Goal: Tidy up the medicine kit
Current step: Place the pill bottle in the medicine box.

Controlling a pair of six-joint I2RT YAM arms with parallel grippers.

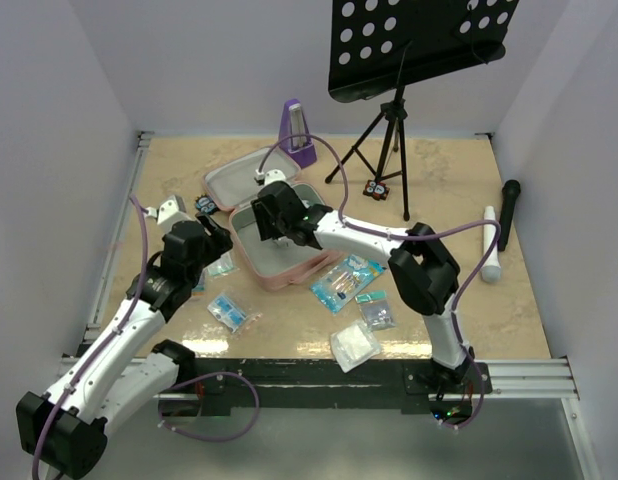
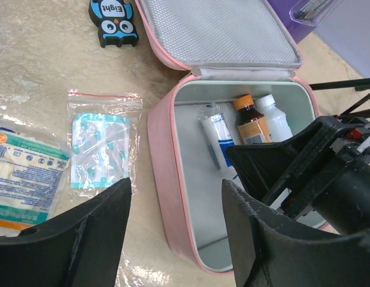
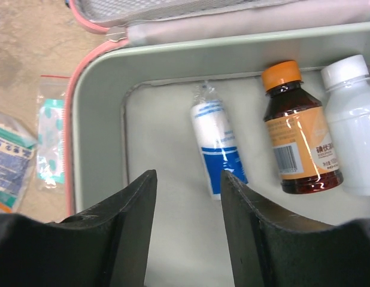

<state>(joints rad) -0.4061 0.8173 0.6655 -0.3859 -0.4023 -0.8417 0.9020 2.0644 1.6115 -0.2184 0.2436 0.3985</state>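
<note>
The pink medicine kit (image 1: 289,272) lies open mid-table, its lid (image 1: 234,182) folded back. Inside lie a blue-and-white tube (image 3: 215,146), a brown bottle with an orange cap (image 3: 296,137) and a white bottle (image 3: 352,131). My right gripper (image 1: 274,215) hovers over the kit's tray, open and empty (image 3: 188,176), near the tube. My left gripper (image 1: 217,240) is open and empty at the kit's left wall (image 2: 164,173), its fingers in the air, left of the kit.
Loose packets lie left of the kit (image 2: 102,149) (image 2: 23,179) and in front of it (image 1: 346,282) (image 1: 354,345) (image 1: 232,312). An owl figure (image 2: 113,21) is by the lid. A purple metronome (image 1: 297,133), a music stand (image 1: 389,120), a microphone (image 1: 508,212) and a white tube (image 1: 492,243) stand behind and to the right.
</note>
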